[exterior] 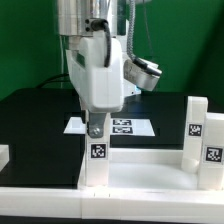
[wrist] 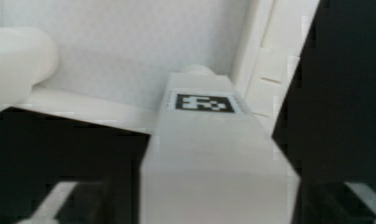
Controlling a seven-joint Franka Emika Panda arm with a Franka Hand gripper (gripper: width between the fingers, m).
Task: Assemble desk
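Observation:
The white tabletop [exterior: 150, 178] lies at the front of the black table, its raised rim [wrist: 265, 50] also showing in the wrist view. One white tagged leg [exterior: 97, 160] stands upright at its corner on the exterior view's left. My gripper [exterior: 95, 128] hangs straight over this leg. In the wrist view the leg [wrist: 211, 150] runs between my fingers [wrist: 75, 205], with a dark gap on each side, so the gripper [wrist: 206, 208] is open around it. Two more tagged legs [exterior: 196, 130] [exterior: 213, 152] stand upright at the exterior view's right.
The marker board [exterior: 115, 127] lies flat on the black table behind the standing leg. A small white part [exterior: 3, 157] shows at the exterior view's left edge. Another white leg stands on the tabletop in the wrist view.

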